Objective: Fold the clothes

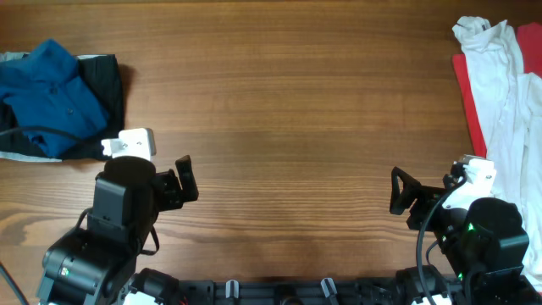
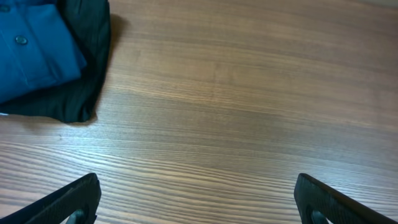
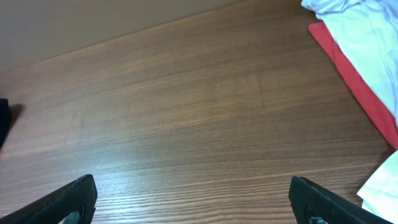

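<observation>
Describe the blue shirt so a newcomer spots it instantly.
On the brown wooden table, look to the far left corner in the overhead view. There the deep-blue buttoned fabric shirt lies on a black fabric garment. It is the only blue item; the pile at the right edge is white cloth over red cloth.

Table (image 1: pixel 288 93): I see brown wood grain, smooth, with a faint satin sheen. Blue shirt (image 1: pixel 51 93): matt woven cloth. Black garment (image 2: pixel 87 68): matt, finely ribbed cloth. White garment (image 1: pixel 495 51) and red garment (image 3: pixel 354 81): soft matt fabric. Fingers (image 2: pixel 68 200) of the left gripper (image 2: pixel 198 196): matt black, probably plastic
</observation>
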